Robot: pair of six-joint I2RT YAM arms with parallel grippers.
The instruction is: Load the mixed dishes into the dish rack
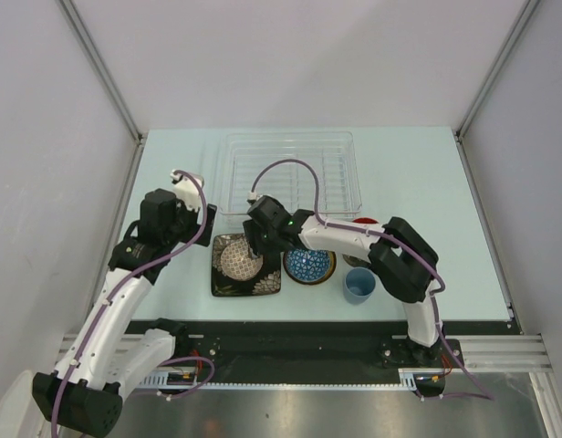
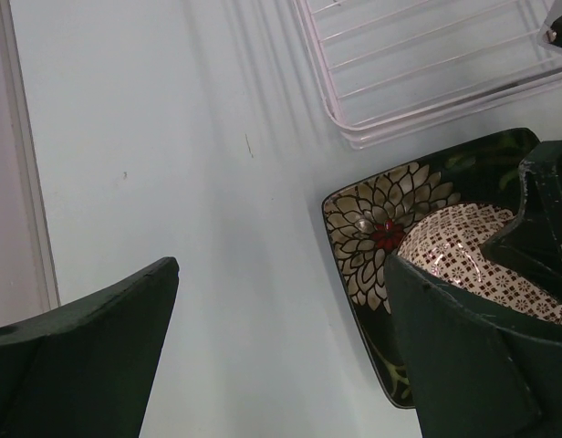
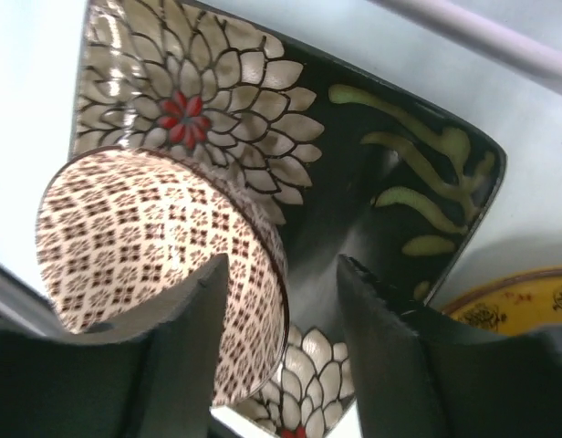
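Note:
The black square floral plate (image 1: 263, 285) lies at the front centre of the table, with the beige patterned bowl (image 1: 237, 263) standing on it. My right gripper (image 1: 255, 245) is open and straddles the bowl's right rim. In the right wrist view one finger (image 3: 171, 347) is inside the bowl (image 3: 126, 228) and the other is outside over the plate (image 3: 381, 210). My left gripper (image 1: 204, 219) is open and empty over bare table just left of the plate (image 2: 372, 228). The blue patterned bowl (image 1: 308, 265), the light-blue cup (image 1: 359, 284) and a mug's red edge (image 1: 363, 221) are on the right. The clear dish rack (image 1: 290, 173) stands behind them.
A yellow saucer edge (image 3: 527, 297) shows beside the plate in the right wrist view. The rack's corner (image 2: 427, 82) lies close above the plate in the left wrist view. The table's raised left border (image 2: 26, 182) runs along the left.

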